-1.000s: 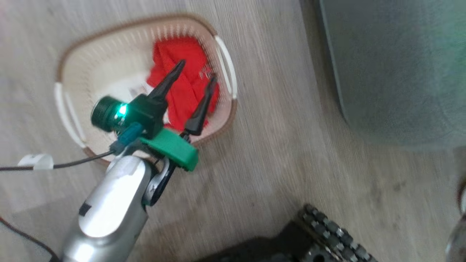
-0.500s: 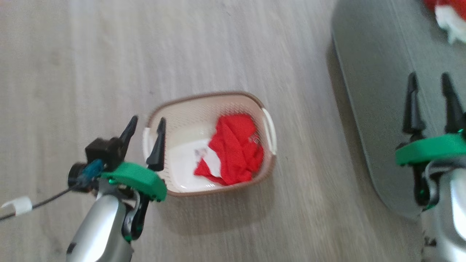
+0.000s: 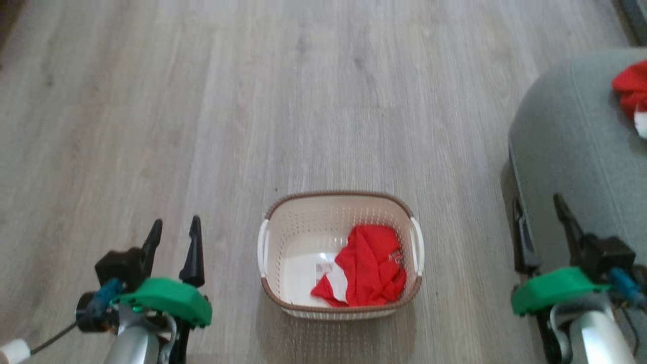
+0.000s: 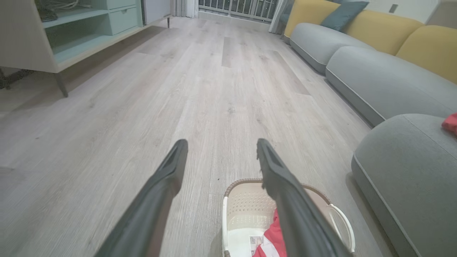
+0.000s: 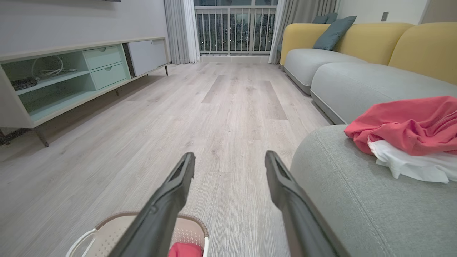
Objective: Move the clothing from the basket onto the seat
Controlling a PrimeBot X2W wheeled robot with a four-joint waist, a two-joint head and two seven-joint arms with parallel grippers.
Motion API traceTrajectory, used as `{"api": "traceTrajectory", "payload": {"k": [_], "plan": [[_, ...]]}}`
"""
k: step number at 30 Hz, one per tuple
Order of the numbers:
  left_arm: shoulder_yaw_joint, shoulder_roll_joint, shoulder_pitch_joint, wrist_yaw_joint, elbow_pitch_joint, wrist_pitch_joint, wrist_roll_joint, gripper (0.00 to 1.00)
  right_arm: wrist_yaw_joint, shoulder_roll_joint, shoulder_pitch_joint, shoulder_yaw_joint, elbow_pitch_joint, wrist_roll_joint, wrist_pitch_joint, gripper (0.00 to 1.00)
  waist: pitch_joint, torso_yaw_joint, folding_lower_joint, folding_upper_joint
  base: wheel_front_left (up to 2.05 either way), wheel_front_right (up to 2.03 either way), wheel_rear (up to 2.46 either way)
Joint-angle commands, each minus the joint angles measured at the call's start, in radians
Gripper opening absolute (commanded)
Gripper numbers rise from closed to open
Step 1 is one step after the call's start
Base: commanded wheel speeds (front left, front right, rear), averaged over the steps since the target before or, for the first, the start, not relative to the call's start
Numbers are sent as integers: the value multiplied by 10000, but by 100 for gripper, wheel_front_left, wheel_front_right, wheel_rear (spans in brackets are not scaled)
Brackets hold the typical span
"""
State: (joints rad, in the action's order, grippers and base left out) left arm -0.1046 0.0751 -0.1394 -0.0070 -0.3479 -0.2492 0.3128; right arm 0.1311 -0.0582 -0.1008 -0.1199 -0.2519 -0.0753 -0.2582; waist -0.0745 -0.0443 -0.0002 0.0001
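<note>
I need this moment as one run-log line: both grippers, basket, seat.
left gripper: open, empty | right gripper: open, empty | basket: red garment inside | seat: red and white clothing on it

L hand (image 3: 175,224) & R hand (image 3: 537,201) same build: 2 long black tapered fingers (image 4: 164,185), green plastic mount (image 3: 169,306), silver forearm (image 3: 599,338). Black cam block (image 3: 121,265) + blue connector (image 3: 622,285) per wrist. L side: black cable (image 3: 53,338) w/ white tag (image 3: 12,350).
</note>
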Motion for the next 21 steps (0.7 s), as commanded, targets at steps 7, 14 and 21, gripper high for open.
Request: {"api": "traceTrajectory", "payload": {"k": [7, 14, 21], "plan": [[898, -130, 127, -264, 484, -125, -481, 100, -4, 73, 379, 497, 143, -86, -36, 100, 663, -265, 2, -1, 0, 0, 0], [1116, -219, 128, -419, 515, -125, -685, 100, -4, 77, 331, 631, 18, -262, -36, 100, 697, -194, 2, -1, 0, 0, 0], [1179, -242, 112, -498, 504, -125, -753, 100, -4, 78, 311, 604, -2, -270, -36, 100, 660, -182, 2, -1, 0, 0, 0]]}}
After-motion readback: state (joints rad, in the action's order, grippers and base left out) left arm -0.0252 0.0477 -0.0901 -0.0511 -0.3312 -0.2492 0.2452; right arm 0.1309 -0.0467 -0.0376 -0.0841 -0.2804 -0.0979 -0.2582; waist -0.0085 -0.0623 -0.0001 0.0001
